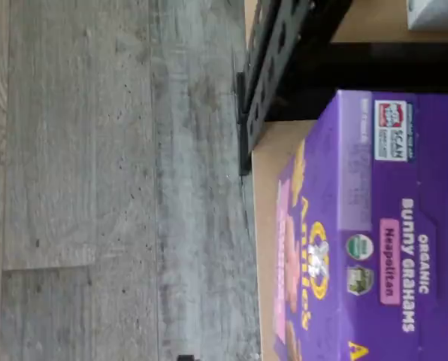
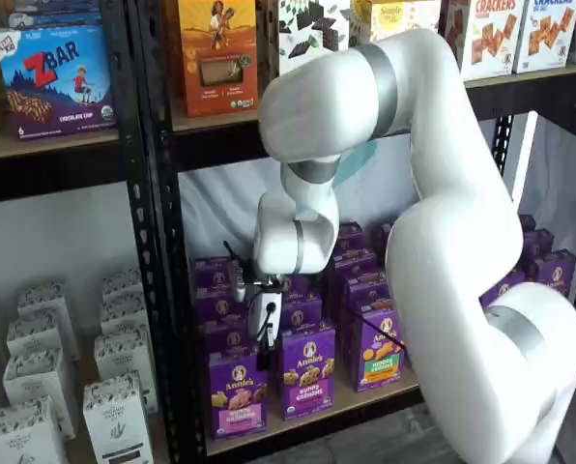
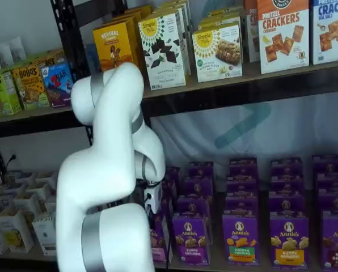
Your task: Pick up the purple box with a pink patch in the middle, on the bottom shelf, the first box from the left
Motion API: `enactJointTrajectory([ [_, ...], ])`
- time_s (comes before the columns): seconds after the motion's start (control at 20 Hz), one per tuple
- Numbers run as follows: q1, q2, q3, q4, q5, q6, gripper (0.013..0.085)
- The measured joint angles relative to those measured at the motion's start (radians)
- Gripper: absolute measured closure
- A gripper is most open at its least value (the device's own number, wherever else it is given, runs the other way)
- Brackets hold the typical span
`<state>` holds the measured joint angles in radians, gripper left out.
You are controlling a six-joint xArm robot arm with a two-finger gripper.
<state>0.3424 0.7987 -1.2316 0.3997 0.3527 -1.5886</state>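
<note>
The purple box [image 2: 237,391] with a pink label band stands upright at the left front of the bottom shelf [image 2: 351,399]. In the wrist view it [image 1: 367,241] fills one side, its top flap reading "Bunny Grahams Neapolitan", on the tan board [image 1: 271,226]. In a shelf view the box [image 3: 158,241] is partly hidden behind the arm. My gripper [image 2: 266,333] hangs just above and behind the box's top, and it is open. It also shows in a shelf view [image 3: 153,199], mostly covered by the arm.
A purple-band carton [image 2: 307,372] and a green-band carton [image 2: 380,353] stand to the right, with rows of purple cartons behind. A black perforated upright [image 2: 158,290] stands close on the left, with white cartons [image 2: 114,406] beyond it. The upper shelf [image 2: 220,126] hangs overhead. Grey floor [image 1: 119,180] lies below.
</note>
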Motion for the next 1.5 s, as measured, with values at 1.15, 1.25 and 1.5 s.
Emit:
enactJointTrajectory([
  [1.15,0.013,0.173,-0.184,-0.176,0.037,0.176,0.013],
  [1.25,0.015,0.186,-0.196,-0.188,0.033,0.188,0.013],
  [1.5,0.015,0.213,-0.227,-0.222,0.043,0.22,0.013],
])
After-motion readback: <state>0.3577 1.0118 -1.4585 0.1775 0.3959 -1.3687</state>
